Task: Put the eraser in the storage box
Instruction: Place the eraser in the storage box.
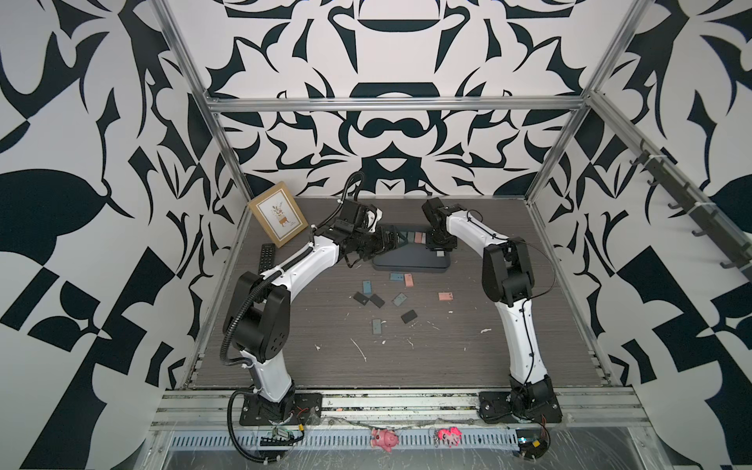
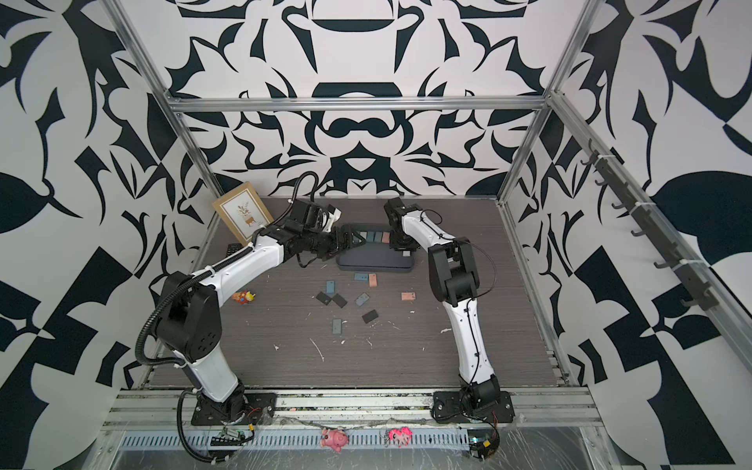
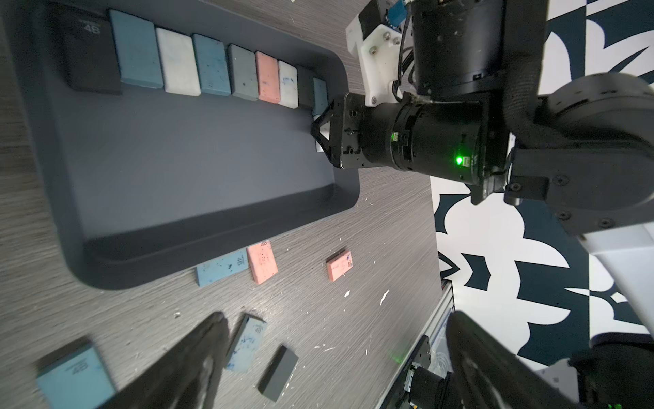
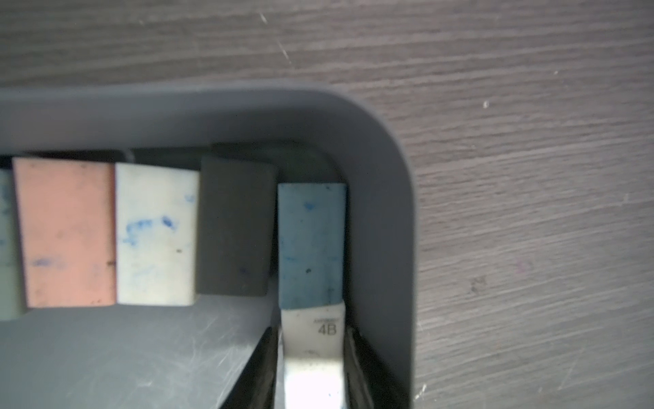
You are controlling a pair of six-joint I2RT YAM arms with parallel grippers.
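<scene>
The dark grey storage box [image 1: 407,268] [image 2: 374,266] [image 3: 177,255] [image 4: 389,177] lies at the table's far middle. Several erasers line its far wall in a row [image 3: 208,67]. My right gripper [image 1: 437,252] [image 3: 318,131] [image 4: 311,331] points down into the box's right end. A white eraser [image 4: 313,340] [image 3: 318,148] marked 4B sits between its fingers, on the box floor, butted against a blue eraser [image 4: 311,244] beside the corner wall. A thin gap shows on each side of it. My left gripper [image 1: 390,240] [image 3: 338,325] hovers wide open over the box's left end, holding nothing.
Several loose erasers [image 1: 382,297], blue, pink and dark, lie on the wood table in front of the box. A tan picture frame [image 1: 278,213] leans at the back left with a black remote [image 1: 266,258] beside it. A small toy [image 2: 244,297] sits under the left arm.
</scene>
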